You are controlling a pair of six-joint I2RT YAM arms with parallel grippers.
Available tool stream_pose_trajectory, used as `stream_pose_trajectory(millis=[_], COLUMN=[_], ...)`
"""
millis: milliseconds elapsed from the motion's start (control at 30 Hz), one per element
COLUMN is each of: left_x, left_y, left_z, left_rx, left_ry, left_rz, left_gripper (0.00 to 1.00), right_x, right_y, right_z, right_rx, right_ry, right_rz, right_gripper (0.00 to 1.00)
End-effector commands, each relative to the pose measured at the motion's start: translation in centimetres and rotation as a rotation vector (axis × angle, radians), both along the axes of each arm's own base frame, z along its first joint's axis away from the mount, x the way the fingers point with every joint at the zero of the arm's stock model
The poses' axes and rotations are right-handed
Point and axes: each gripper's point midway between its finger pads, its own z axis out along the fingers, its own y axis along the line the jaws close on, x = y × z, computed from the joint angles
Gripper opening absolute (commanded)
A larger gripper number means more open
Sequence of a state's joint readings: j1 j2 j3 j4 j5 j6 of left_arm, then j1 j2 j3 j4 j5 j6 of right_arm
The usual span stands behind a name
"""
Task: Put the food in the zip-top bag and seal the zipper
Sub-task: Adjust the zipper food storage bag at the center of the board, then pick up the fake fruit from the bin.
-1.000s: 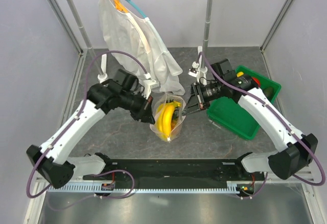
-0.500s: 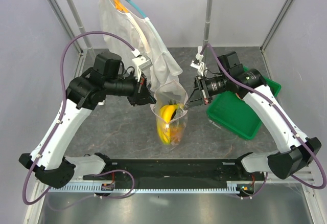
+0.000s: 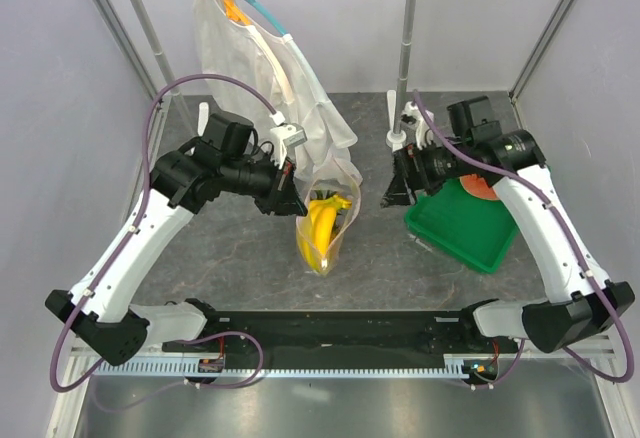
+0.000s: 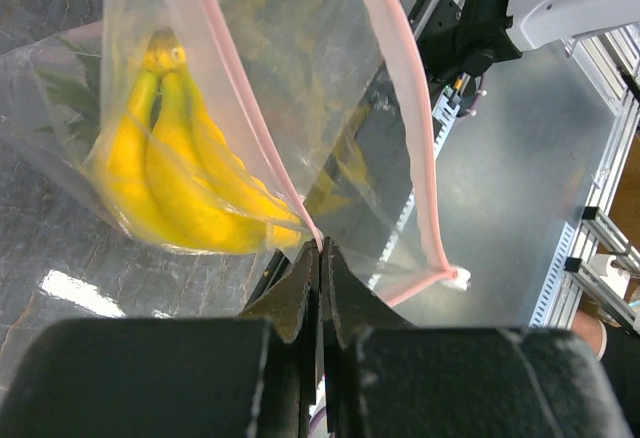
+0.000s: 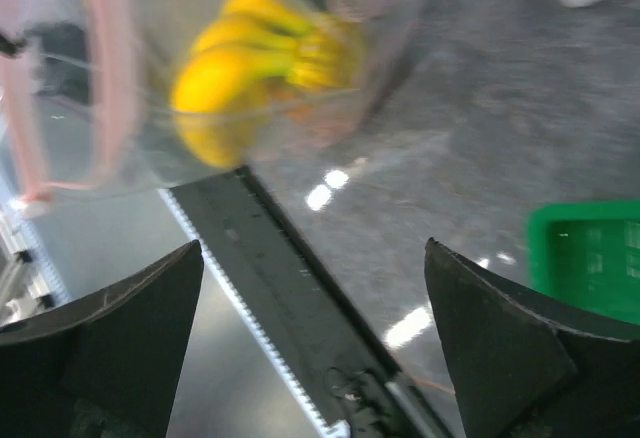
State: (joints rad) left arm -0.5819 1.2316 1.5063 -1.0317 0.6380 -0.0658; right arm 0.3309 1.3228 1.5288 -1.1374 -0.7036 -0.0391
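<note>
Bananas (image 3: pixel 322 226) bagged, left gripper (image 4: pixel 322 248) clamped on the zip-top bag (image 3: pixel 340 173) rim, right gripper (image 5: pixel 315 258) spread empty, zipper (image 4: pixel 416 128) unsealed

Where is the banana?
The banana is inside the bag, mid-table in the top view, pinched by the left gripper, left of the green tray.

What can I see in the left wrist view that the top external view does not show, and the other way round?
Only the left wrist view: the left gripper pinched shut on the pinkish zipper. The zipper runs as an open loop, so the mouth is not sealed.

Only the top external view: the right gripper, open and apart from the bag, beside the green tray. The white garment hangs behind.

Both: the clear zip-top bag with the yellow banana bunch inside.
</note>
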Motion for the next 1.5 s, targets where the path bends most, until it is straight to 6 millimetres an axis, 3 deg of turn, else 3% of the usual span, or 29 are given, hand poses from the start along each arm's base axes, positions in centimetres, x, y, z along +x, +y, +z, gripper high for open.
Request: stream_pose_trajectory(millis=[0, 133, 167, 233, 267, 433, 633, 733, 967, 1167, 1267, 1300, 1367, 1400, 1467], left_x=[0.3, 0.4, 0.4, 0.4, 0.4, 0.4, 0.2, 0.2, 0.4, 0.5, 0.5, 0.5, 0.5, 0.6, 0.6], left_y=[-0.6, -1.0, -1.0, -1.2, -1.3, -1.3, -1.2, -1.2, -1.4, -1.4, -1.3, -1.3, -1.3, -1.3, -1.4], left_z=[1.3, 1.3, 1.4, 1.3, 1.3, 1.0, 0.4, 0.1, -0.2, -0.5, -0.6, -0.6, -0.7, -0.6, -0.7], left_rx=[-0.056, -0.064, -0.068, -0.069, -0.072, -0.075, -0.065, -0.061, -0.055, -0.047, -0.043, -0.044, -0.043, -0.043, -0.043], left_ry=[-0.012, 0.001, 0.004, 0.015, 0.014, 0.022, 0.033, 0.042, 0.055, 0.060, 0.059, 0.060, 0.058, 0.058, 0.062], left_rz=[0.006, 0.000, -0.002, -0.007, -0.009, -0.011, -0.009, -0.010, -0.009, -0.008, -0.006, -0.007, -0.007, -0.007, -0.002], left_gripper=[0.02, 0.02, 0.02, 0.02, 0.02, 0.02, 0.02, 0.02, 0.02, 0.02, 0.02, 0.02, 0.02, 0.02, 0.02], right_x=[2.8, 6.3, 7.3, 9.1, 10.2, 14.9, 19.0, 19.6, 18.4, 17.5, 17.1, 16.8, 16.6, 16.1, 16.2], right_y=[-5.8, -12.3, -14.5, -18.2, -19.2, -23.1, -24.5, -25.0, -26.5, -26.5, -26.4, -26.2, -25.8, -25.5, -24.5], right_z=[0.2, -2.2, -4.0, -5.6, -7.1, -10.0, -13.7, -15.7, -20.7, -23.1, -22.7, -22.4, -20.7, -20.0, -17.4], right_rx=[-0.035, -0.184, -0.234, -0.363, -0.380, -0.551, -0.691, -0.761, -0.824, -0.819, -0.816, -0.802, -0.786, -0.769, -0.730], right_ry=[-0.144, -0.227, -0.190, -0.219, -0.184, -0.304, -0.380, -0.378, -0.257, -0.217, -0.216, -0.219, -0.241, -0.234, -0.272], right_rz=[-0.047, -0.032, -0.038, -0.017, -0.005, 0.118, 0.214, 0.283, 0.381, 0.390, 0.377, 0.375, 0.356, 0.350, 0.295], right_gripper=[0.98, 0.98, 0.98, 0.97, 0.96, 0.92, 0.90, 0.89, 0.80, 0.66, 0.52, 0.43, 0.30, 0.16, 0.02])
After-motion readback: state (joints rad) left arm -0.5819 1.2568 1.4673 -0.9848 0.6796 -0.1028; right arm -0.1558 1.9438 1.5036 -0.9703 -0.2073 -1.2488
